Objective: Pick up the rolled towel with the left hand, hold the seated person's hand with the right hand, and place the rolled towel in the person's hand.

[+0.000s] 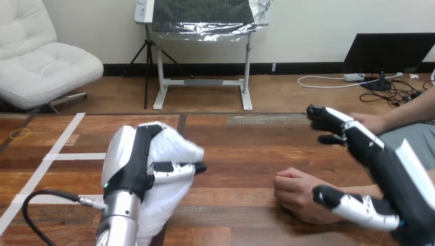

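While it hovers at eight o'clock above the wooden table (241, 148), the left hand (134, 166) is closed round the rolled towel (172, 148) with its thumb across the front. The white roll bulges out at the hand's two o'clock and trails down toward six. At five o'clock the person's near hand (293, 192) rests on the wood as a closed fist. At four o'clock the right hand (390, 171) is spread wide and grips nothing. Its thumb lies over the fist's wrist side, and I cannot tell whether they touch. At two o'clock the person's far hand (370, 122) sits just behind the right hand's fingertips.
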Available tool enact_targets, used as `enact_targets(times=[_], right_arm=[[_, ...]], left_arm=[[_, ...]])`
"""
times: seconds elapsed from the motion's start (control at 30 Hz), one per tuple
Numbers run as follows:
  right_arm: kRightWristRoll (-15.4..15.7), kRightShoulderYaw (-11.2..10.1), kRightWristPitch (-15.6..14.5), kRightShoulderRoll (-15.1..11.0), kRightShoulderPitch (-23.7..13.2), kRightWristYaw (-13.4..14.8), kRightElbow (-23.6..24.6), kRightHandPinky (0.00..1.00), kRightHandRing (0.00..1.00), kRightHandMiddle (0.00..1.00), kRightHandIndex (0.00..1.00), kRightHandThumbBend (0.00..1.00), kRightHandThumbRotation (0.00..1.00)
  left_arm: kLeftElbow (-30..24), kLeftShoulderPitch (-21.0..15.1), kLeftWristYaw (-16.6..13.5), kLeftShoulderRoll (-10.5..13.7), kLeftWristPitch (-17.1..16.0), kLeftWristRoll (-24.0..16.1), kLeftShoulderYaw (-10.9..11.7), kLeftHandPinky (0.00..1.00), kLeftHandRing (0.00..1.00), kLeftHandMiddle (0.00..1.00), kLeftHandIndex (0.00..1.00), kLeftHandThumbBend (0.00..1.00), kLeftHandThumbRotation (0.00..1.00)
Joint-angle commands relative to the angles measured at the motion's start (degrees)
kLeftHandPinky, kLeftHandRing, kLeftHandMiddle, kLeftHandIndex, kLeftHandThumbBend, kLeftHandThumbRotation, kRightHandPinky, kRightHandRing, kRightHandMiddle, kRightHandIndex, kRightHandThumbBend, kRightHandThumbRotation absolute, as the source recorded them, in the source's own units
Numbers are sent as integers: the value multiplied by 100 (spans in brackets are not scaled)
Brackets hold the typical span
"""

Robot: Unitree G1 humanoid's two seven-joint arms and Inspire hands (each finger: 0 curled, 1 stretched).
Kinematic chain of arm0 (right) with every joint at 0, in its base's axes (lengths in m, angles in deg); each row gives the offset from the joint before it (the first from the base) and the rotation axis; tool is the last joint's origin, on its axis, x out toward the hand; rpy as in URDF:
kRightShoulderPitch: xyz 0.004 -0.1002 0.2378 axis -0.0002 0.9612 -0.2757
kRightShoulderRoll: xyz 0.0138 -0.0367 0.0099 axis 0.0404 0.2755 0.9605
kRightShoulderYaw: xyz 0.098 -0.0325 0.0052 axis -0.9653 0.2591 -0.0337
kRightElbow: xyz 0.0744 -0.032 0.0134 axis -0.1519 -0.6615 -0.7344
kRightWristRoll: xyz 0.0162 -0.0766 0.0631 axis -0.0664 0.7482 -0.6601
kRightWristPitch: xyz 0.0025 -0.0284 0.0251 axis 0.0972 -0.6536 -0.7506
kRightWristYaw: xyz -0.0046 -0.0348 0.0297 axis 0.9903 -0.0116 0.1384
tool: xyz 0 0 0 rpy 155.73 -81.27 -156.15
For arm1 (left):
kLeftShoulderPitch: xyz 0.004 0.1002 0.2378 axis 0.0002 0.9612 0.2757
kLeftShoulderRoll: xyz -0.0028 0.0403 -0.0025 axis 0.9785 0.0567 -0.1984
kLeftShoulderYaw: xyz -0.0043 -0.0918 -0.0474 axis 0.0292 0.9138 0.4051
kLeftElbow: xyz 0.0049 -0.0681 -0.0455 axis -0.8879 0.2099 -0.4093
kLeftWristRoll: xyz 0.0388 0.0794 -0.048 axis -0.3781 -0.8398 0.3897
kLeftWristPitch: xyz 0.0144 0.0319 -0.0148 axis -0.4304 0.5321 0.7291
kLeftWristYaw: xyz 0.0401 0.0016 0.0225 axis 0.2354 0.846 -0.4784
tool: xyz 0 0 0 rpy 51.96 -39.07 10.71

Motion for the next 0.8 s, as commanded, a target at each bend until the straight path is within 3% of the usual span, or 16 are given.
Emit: enact_targets(times=[0.0,0.4,0.77], right_arm=[[282,-585,-268,-609,-1167,-57,-382,78,86,89,88,99,71],[450,-678,-470,-1019,-1501,-184,-764,77,87,91,90,100,67],[500,-691,-730,-1404,-1789,-524,-1107,78,90,92,91,100,59]], left_arm=[[-1656,-576,-451,-255,-1128,484,718,28,34,39,40,67,0],[-1789,-553,-296,-375,-1419,886,851,28,34,38,40,66,0],[-1878,-604,-139,-523,-1585,1210,932,25,31,37,39,64,0]])
